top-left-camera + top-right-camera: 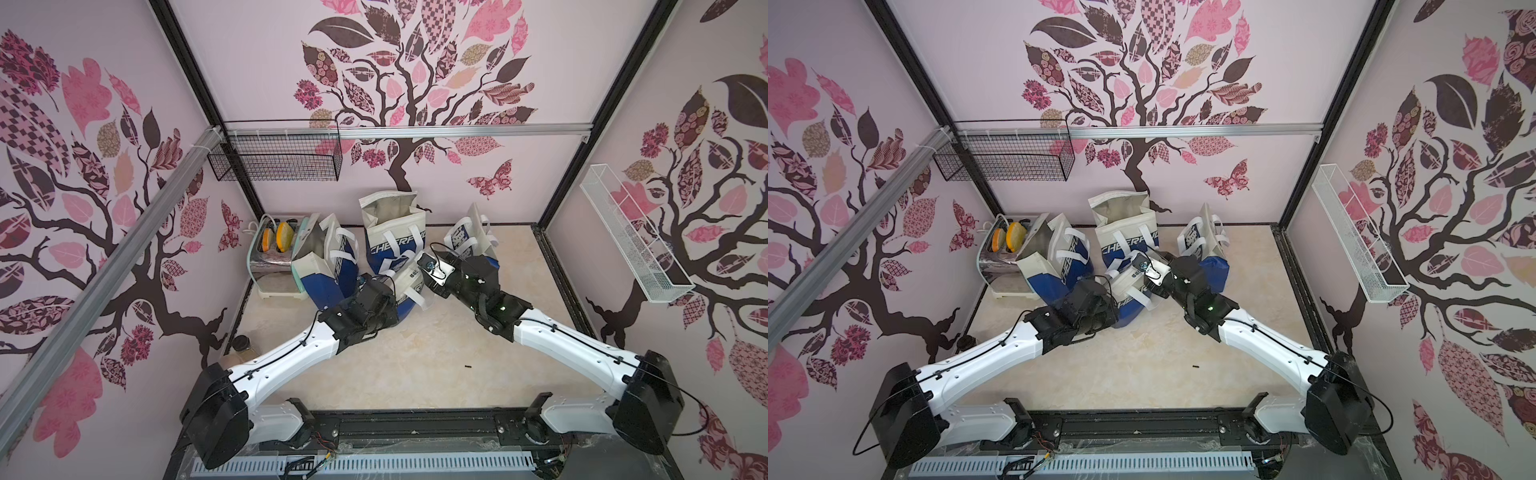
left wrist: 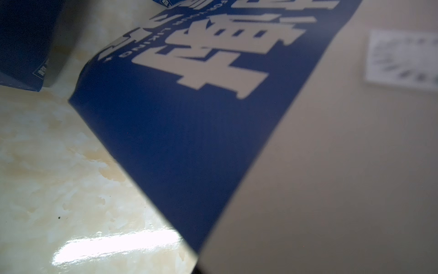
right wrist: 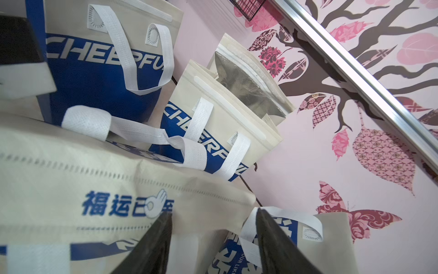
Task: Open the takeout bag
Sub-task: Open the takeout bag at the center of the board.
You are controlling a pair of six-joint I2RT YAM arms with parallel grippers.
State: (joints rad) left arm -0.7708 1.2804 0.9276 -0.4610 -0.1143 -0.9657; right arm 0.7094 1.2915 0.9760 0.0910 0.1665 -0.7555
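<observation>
The takeout bag (image 1: 409,286), beige over blue with white handles, stands tilted between my two arms in both top views (image 1: 1133,291). My right gripper (image 3: 213,212) is open. Its dark fingers (image 3: 154,242) straddle the bag's beige top edge (image 3: 118,170) and a white strip without pinching it. My left wrist (image 1: 365,307) presses against the bag's near left side. In the left wrist view the bag's blue and beige wall (image 2: 189,130) fills the picture. The left fingers are hidden, so I cannot tell whether they pinch fabric.
Three similar bags stand behind: an open one at left (image 1: 320,257), an open one at the back (image 1: 392,224), and one at right (image 1: 469,237). A toaster with bread (image 1: 274,249) sits back left. A black wire basket (image 1: 278,158) and a white one (image 1: 631,245) hang on the walls.
</observation>
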